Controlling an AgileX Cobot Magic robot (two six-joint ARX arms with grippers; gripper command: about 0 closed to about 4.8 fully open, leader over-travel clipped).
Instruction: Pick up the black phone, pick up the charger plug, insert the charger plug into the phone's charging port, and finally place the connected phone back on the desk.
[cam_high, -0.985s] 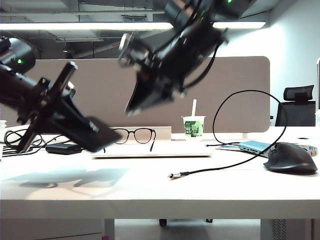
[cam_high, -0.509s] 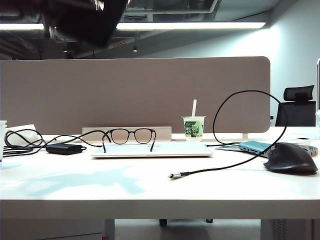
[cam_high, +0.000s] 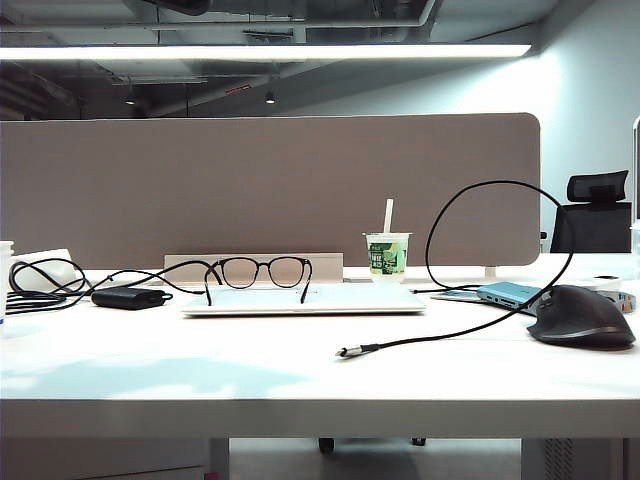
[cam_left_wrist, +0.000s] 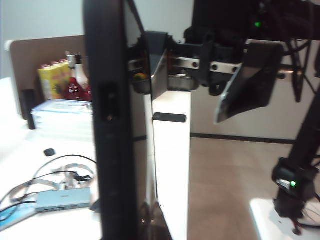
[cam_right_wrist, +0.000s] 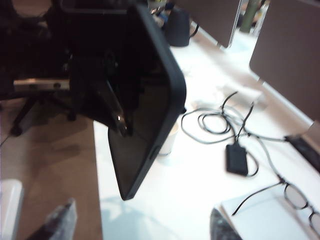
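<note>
The black phone (cam_left_wrist: 110, 125) is up in the air, edge-on in the left wrist view, with my left gripper (cam_left_wrist: 142, 222) shut on it. From the right wrist view the same phone (cam_right_wrist: 145, 115) hangs tilted above the desk (cam_high: 200, 380), clamped by the left arm's fingers (cam_right_wrist: 107, 100). My right gripper (cam_right_wrist: 142, 225) is open and empty, short of the phone's lower corner. The charger plug (cam_high: 348, 351) lies on the desk at the end of its thin black cable (cam_high: 500, 185). Neither gripper shows in the exterior view.
Glasses (cam_high: 258, 270) rest on a flat white laptop (cam_high: 300, 300). Behind it stands a cup with a straw (cam_high: 387, 252). A dark mouse (cam_high: 582, 316) and a blue hub (cam_high: 510, 292) lie at the right, a power brick (cam_high: 127, 297) with cords at the left. The partition (cam_high: 270, 190) backs the desk.
Both arms have lifted out of the top of the exterior view, the left one taking the phone up with it. The plug and cable lie where they were.
</note>
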